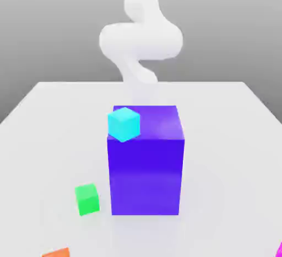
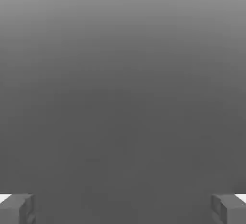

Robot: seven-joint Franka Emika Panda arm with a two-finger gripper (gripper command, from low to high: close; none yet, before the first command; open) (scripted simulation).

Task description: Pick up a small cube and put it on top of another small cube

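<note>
Pink cube (image 1: 279, 251): at the exterior view's right, near corner of the surface (image 1: 231, 156), partly cut off. Probably light, rigid; grip low on two opposite flat faces, squarely, lest it twist. Jaws (image 2: 123, 210) wide apart, nothing between. Green cube (image 1: 87, 199) beside the block (image 1: 145, 177).

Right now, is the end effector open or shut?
Open: in the hand view, the end effector's two fingers stand wide apart at opposite edges, with nothing held between them.
</note>
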